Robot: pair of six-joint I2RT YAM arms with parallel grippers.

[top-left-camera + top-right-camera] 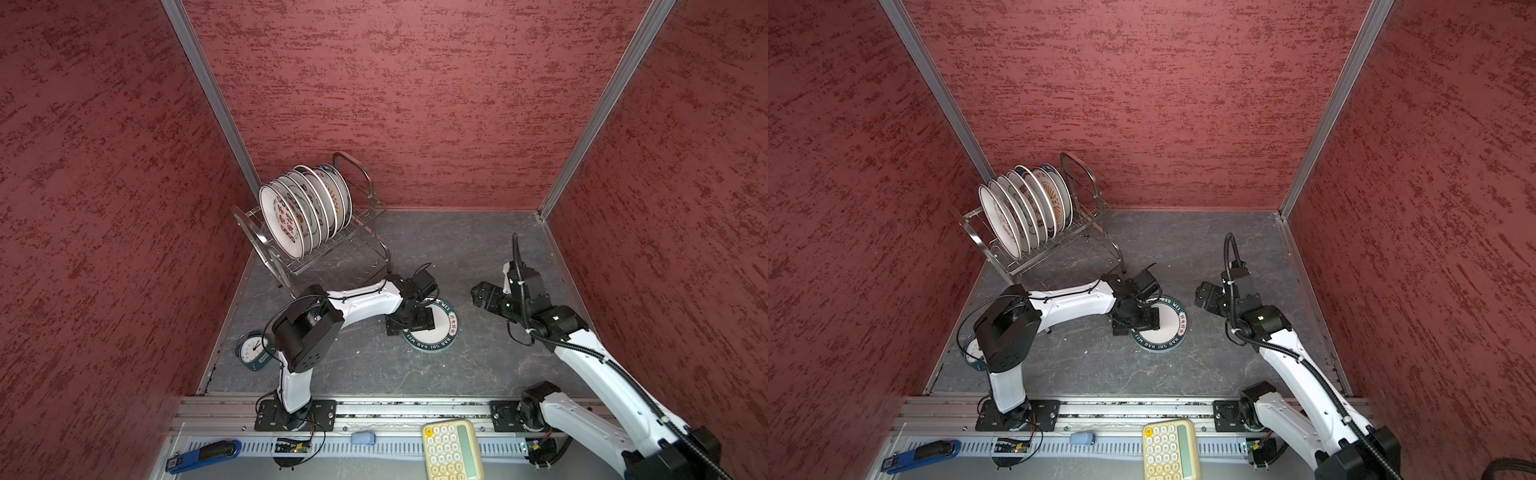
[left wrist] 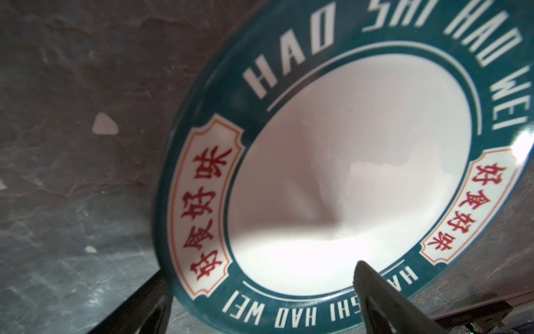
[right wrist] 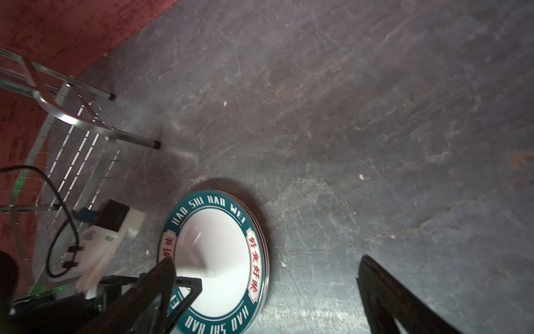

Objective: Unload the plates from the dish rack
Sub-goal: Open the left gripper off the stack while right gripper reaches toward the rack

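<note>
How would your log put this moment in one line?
left fingers: open over flat teal plate | right fingers: open, empty | rack: plates inside

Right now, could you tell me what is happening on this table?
The robot is unloading plates from the dish rack. The left gripper is low over a teal-rimmed plate that lies flat on the table. Its jaws are wide apart and not gripping the plate. The right gripper hovers open beside that plate, holding nothing. A row of plates stands upright in the rack, not yet unloaded.
</note>
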